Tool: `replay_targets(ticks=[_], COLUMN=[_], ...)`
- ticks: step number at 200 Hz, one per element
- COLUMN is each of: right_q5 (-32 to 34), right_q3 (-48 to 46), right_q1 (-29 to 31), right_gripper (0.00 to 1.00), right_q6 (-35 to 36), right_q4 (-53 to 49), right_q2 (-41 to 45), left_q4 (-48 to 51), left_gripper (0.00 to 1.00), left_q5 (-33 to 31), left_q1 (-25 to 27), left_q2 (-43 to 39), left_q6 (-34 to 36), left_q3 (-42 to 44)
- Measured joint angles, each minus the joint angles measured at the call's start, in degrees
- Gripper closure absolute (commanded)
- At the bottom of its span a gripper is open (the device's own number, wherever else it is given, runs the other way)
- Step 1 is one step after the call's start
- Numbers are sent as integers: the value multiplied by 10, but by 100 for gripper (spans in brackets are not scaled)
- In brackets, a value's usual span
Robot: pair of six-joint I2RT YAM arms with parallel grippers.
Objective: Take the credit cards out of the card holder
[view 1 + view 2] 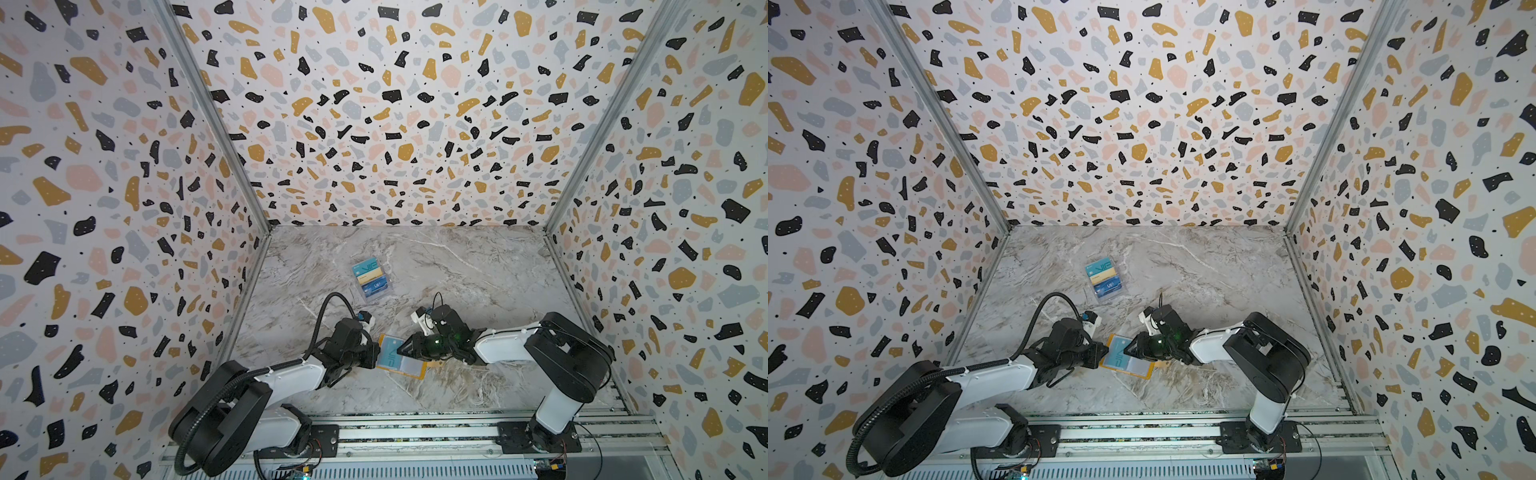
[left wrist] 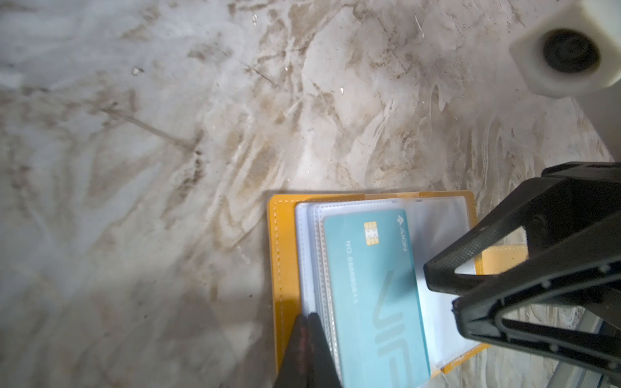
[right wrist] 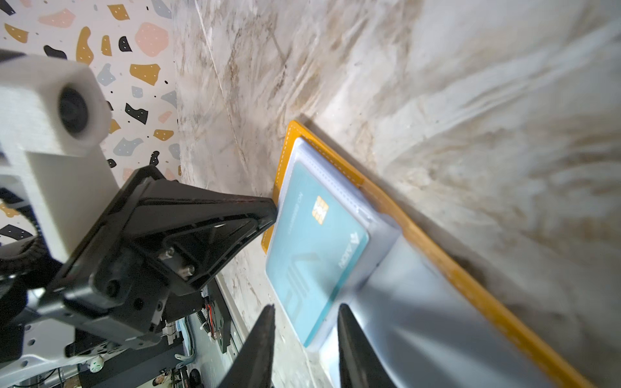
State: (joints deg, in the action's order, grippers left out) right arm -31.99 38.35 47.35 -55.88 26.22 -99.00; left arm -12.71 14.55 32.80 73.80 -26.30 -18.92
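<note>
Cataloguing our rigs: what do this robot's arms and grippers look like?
The left arm and right arm have white shells and black joints; a black ribbed hose runs along the left. The left gripper and right gripper have black triangular open-framed fingers.

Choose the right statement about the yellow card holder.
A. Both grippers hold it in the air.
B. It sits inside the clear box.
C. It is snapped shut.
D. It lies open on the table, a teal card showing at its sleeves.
D: the holder lies spread open on the table, its sleeves facing up, with the teal card showing at them.
</note>
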Motion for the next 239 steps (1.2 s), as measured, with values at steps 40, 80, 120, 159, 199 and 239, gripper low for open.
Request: replay_targets(ticks=[40, 80, 120, 159, 199, 239], right_q5=[-7, -19, -26, -33, -37, -45], right_q3=[0, 0, 0, 0, -3, -7], right_q1=[0, 0, 1, 1, 1, 0], right_gripper=[68, 69, 70, 70, 71, 72], right_q6=[-2, -6, -12, -19, -33, -43], right_q4=[1, 16, 30, 42, 67, 86], right_q2=[-11, -23, -27, -27, -35, -41], left_q4=[-13, -23, -31, -45, -56, -58], left_gripper=[100, 100, 100, 100, 100, 100], left_q5=[4, 7, 10, 10, 10, 10], left_q1=[0, 0, 0, 0, 0, 0], left_q2=[-2, -2, -2, -10, -16, -19], left_q6=[0, -1, -2, -6, -14, -18], left_q3=[10, 15, 20, 33, 43, 47])
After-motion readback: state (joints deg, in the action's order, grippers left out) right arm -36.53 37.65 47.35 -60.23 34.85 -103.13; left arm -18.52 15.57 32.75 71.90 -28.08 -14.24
